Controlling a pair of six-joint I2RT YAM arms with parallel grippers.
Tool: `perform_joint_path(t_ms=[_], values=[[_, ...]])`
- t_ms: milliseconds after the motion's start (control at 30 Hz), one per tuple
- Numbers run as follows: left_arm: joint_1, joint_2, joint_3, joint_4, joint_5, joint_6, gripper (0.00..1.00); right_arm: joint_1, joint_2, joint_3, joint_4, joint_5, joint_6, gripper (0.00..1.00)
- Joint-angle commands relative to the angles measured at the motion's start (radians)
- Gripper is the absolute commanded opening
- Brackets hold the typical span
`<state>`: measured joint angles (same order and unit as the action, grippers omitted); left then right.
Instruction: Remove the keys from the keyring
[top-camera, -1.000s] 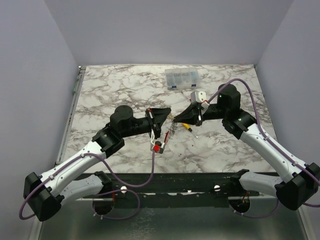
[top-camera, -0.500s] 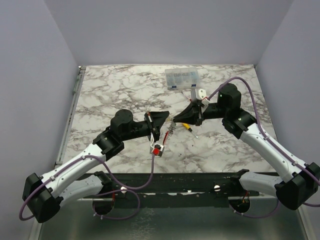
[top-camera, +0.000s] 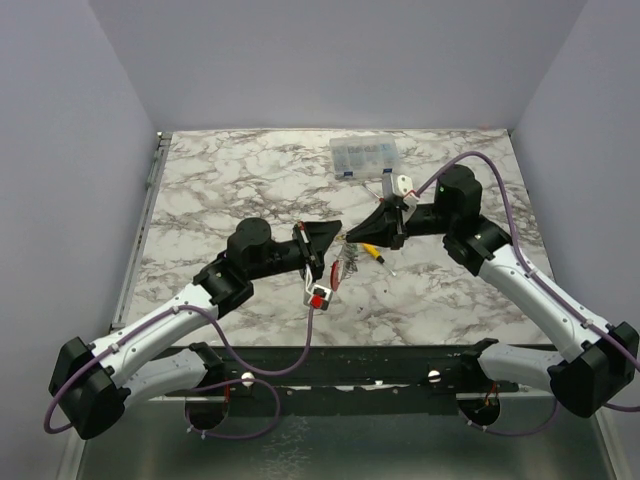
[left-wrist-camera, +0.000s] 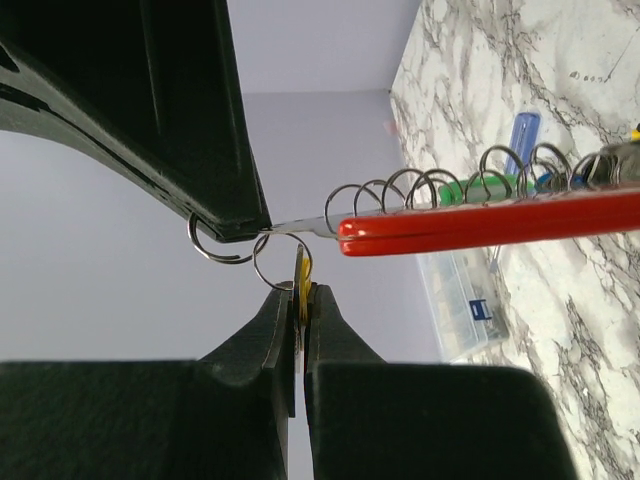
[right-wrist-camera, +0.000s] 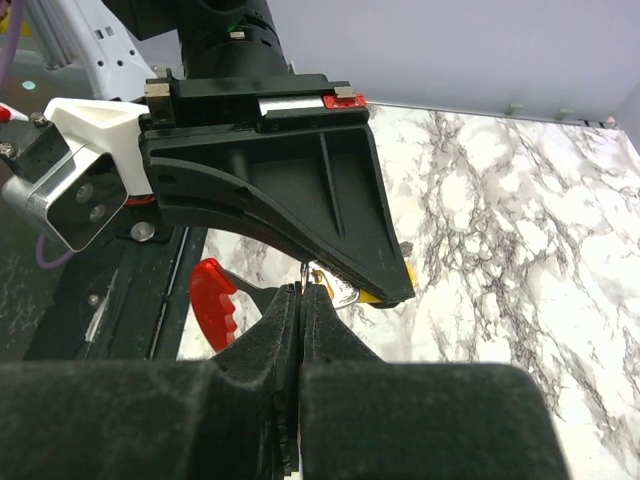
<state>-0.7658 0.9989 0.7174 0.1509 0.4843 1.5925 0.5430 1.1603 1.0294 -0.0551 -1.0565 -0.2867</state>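
Both arms meet over the middle of the table (top-camera: 230, 190), tips almost touching. The left gripper (left-wrist-camera: 300, 295) has its fingers pressed together on the yellow key (left-wrist-camera: 300, 272), which sits edge-on between the pads. The right gripper (right-wrist-camera: 300, 292) is squeezed tight too, nipping a thin loop of the keyring (left-wrist-camera: 215, 240) right at its tip. That loop and the key's own loop sit just beside each other. A red-handled key hangs away from there with a wire coil (left-wrist-camera: 430, 188) along it, and the other keys (left-wrist-camera: 472, 189), green and blue heads, are tucked behind. From the top, the bunch hangs just on the near side of the grippers. A yellow screwdriver (top-camera: 372, 252) lies just right of it, and the parts box (top-camera: 365, 155) is at the far side.
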Motion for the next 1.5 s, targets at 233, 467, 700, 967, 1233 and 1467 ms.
perform_joint_path(t_ms=[233,467,700,967,1233,1467], values=[[0.042,0.006,0.045,-0.022,-0.053,-0.140,0.00,0.000,-0.024,0.055,-0.152,-0.073,-0.226,0.01],[0.075,0.000,0.087,-0.045,-0.022,-0.163,0.00,0.000,-0.011,0.078,-0.274,-0.070,-0.333,0.01],[0.074,-0.002,0.159,-0.130,0.053,-0.163,0.00,0.000,0.073,0.154,-0.382,-0.047,-0.370,0.01],[0.062,0.027,0.236,-0.215,0.094,-0.158,0.00,-0.001,0.150,0.240,-0.471,-0.055,-0.439,0.01],[0.047,0.045,0.295,-0.330,0.065,-0.185,0.00,-0.018,0.168,0.264,-0.413,-0.022,-0.361,0.30],[0.046,0.049,0.316,-0.422,0.007,-0.233,0.00,-0.111,0.152,0.265,-0.379,-0.024,-0.251,0.58]])
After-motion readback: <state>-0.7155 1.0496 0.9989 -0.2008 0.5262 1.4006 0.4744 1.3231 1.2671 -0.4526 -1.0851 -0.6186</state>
